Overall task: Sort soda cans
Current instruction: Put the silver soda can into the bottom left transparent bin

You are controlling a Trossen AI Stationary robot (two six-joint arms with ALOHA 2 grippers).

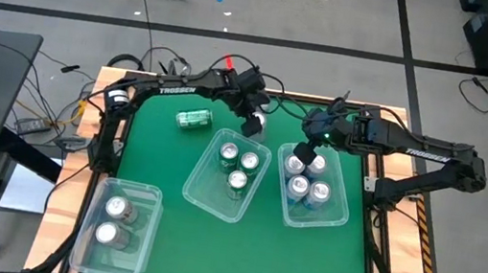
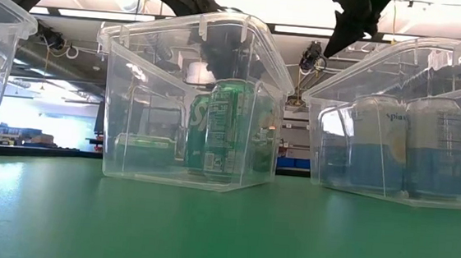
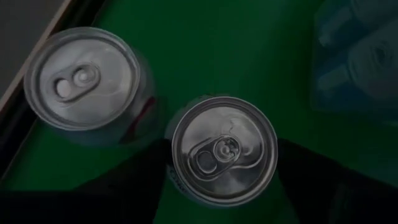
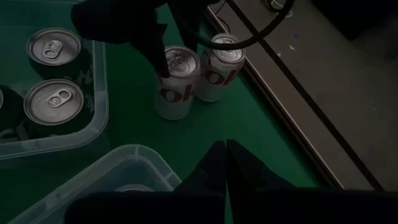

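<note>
Left tool (image 3: 224,163) is seen spread on either side of an upright silver-white can (image 3: 224,158), top up, beside a second upright can (image 3: 83,81) at the green surface's (image 1: 236,252) far edge. Right tool (image 4: 226,152), fingers pressed together, is held over the blue-can bin (image 1: 340,204). One green can (image 1: 194,120) is left lying on its side, long axis level.

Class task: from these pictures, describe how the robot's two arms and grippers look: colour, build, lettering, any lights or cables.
Both arms are black and built of jointed tubular links. White TROSSEN lettering runs along the left arm and the right arm. A small green light glows near the right arm's wrist. The left gripper has two dark, flat fingers; the right gripper has dark, tapering fingers. A black cable loops by the left wrist.
</note>
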